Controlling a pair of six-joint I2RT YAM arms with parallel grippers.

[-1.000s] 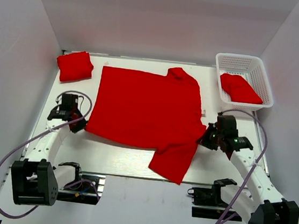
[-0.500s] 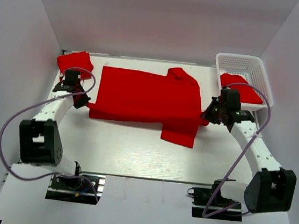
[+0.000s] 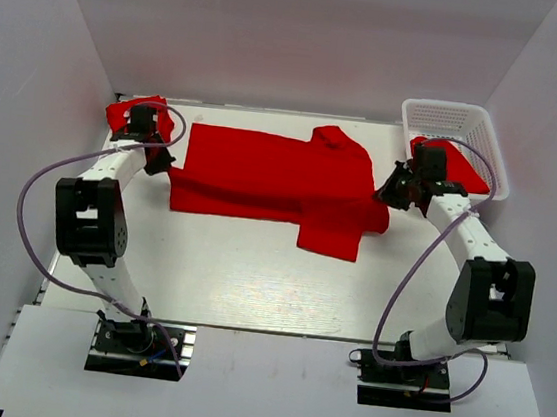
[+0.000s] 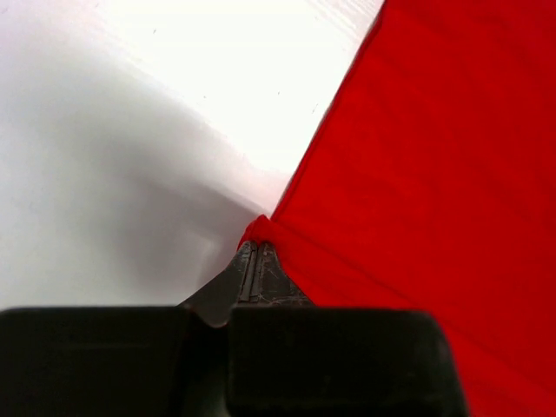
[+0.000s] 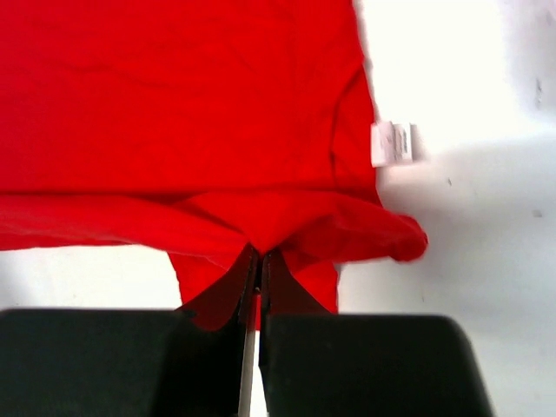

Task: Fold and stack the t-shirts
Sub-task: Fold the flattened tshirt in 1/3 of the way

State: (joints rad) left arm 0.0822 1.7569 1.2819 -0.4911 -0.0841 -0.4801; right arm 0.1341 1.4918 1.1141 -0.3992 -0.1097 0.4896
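A red t-shirt (image 3: pixel 272 178) lies spread across the table's middle, its near half folded back over the far half, one sleeve hanging out at the front right. My left gripper (image 3: pixel 160 160) is shut on the shirt's left edge (image 4: pixel 257 228). My right gripper (image 3: pixel 387 193) is shut on the shirt's right edge (image 5: pixel 261 236). A folded red t-shirt (image 3: pixel 133 112) lies at the far left, partly hidden behind my left arm. Another red t-shirt (image 3: pixel 453 160) lies in the white basket (image 3: pixel 458 118).
The white lattice basket stands at the far right corner. A small white label (image 5: pixel 390 143) sticks out at the shirt's edge in the right wrist view. White walls close in the table on the left, back and right.
Both grippers have carried the shirt's near edge away from me, folding the near half over the far half. The arms now reach far out over the table.
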